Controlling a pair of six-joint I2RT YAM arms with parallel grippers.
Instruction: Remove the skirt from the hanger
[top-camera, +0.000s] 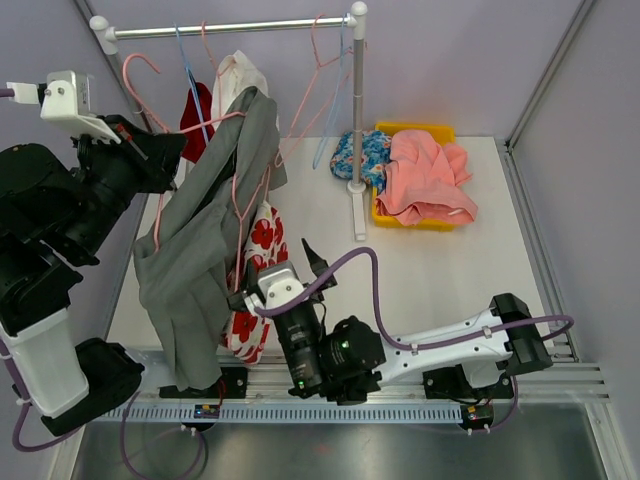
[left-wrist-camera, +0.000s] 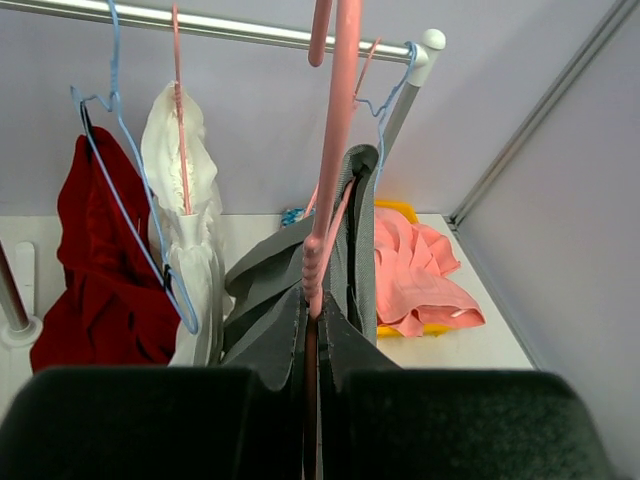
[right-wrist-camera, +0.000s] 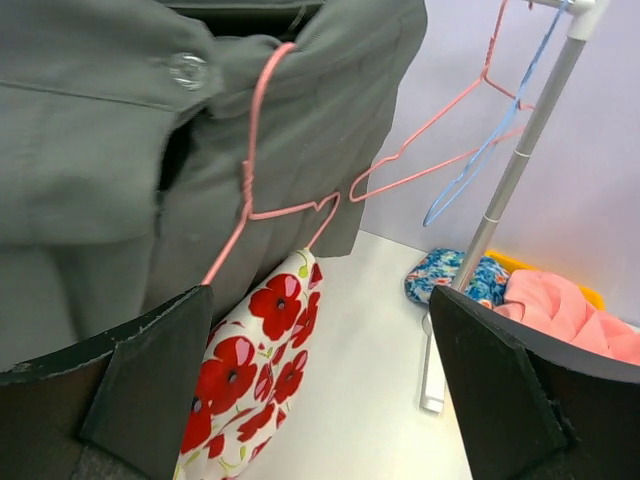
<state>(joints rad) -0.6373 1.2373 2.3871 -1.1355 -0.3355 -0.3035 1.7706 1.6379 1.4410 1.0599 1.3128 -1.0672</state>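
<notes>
The left tool (left-wrist-camera: 312, 338) is clamped on the pink hanger (left-wrist-camera: 335, 150), and the grey skirt (top-camera: 205, 245) hangs from it, long axis downward, over the counter's (top-camera: 430, 270) left side. The right tool (right-wrist-camera: 320, 295) stands wide apart and empty. It is the nearer one, with the skirt's lower half just ahead and to its left

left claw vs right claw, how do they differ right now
The left claw is shut on the pink hanger, while the right claw is wide open and holds nothing. The left claw is up at the top of the grey skirt; the right claw sits lower, facing the skirt's side and a flowered cloth. Both are close to the same skirt.
</notes>
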